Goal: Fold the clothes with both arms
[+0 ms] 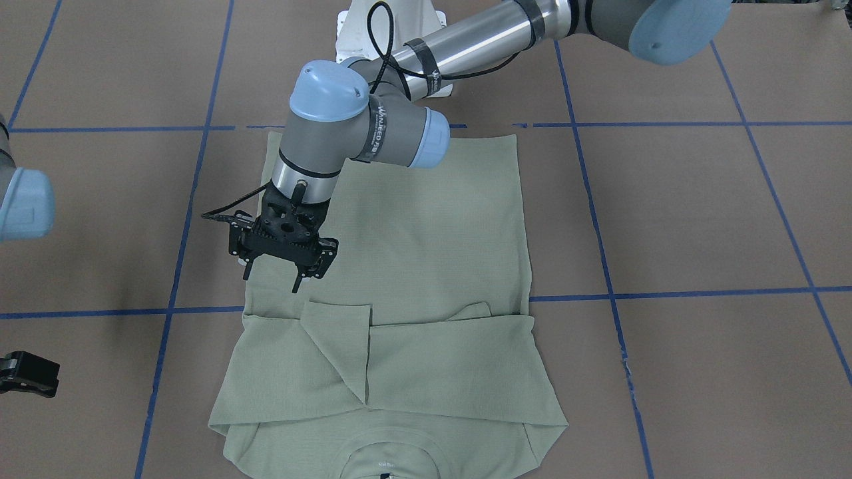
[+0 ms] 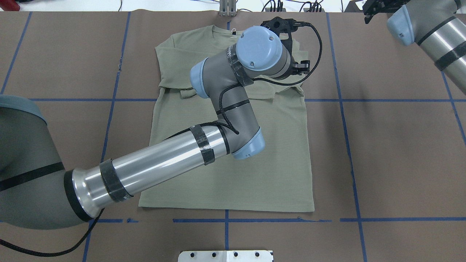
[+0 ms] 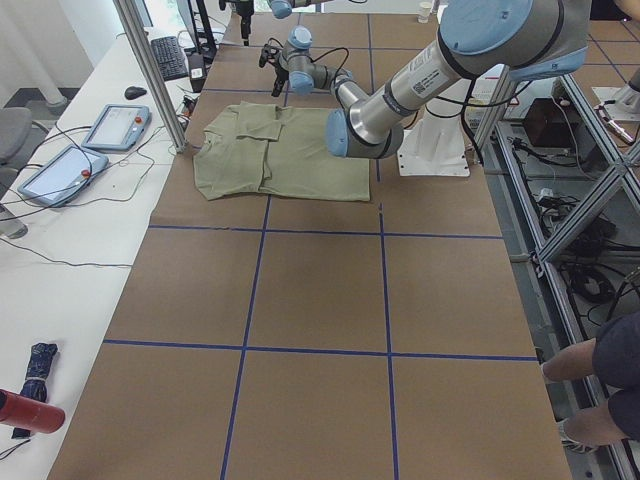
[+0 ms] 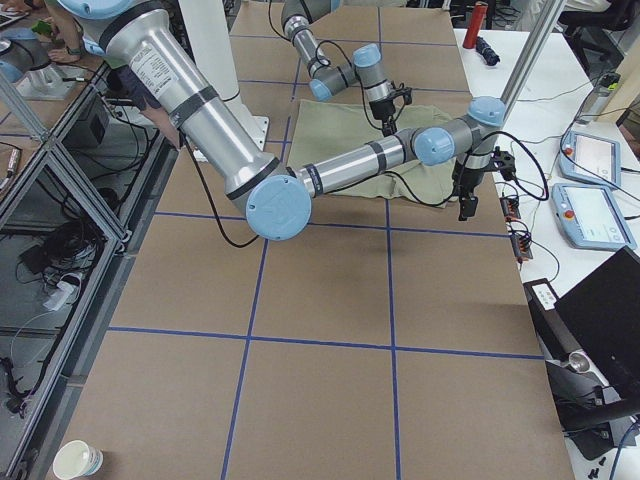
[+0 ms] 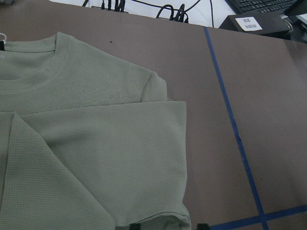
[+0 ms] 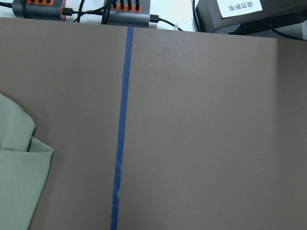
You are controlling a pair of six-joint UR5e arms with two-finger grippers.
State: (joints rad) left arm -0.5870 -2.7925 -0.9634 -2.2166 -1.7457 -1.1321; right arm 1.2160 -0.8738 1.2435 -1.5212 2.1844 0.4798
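One shirt [image 1: 432,253] lies flat on the table [image 1: 699,213], neck [image 1: 386,459] toward the operators' side and hem toward the robot. Both sleeves [image 1: 439,366] are folded in across the chest, overlapping in a band below the neck. The body is smooth and straight-edged, and it spans two squares of the blue tape [image 1: 672,291] grid.

The left arm [image 2: 156,160] reaches across the shirt to its edge on the robot's right. The left gripper [image 1: 271,283] hangs over that edge, pointing down, just robot-ward of the folded sleeves. Its fingers [image 1: 296,287] are spread, with nothing between them. The tips are clear of the cloth. The left wrist view looks down on the shoulder and the sleeve folded over it.

The right arm [image 2: 437,40] is off the shirt, out over bare table. The right gripper [image 1: 26,374] is near the shirt's neck end, well apart from the cloth. Its fingers are wide open. The right wrist view catches a corner of the shirt at its lower left.

Two tablets [image 3: 115,125] sit on a white bench beside the table.
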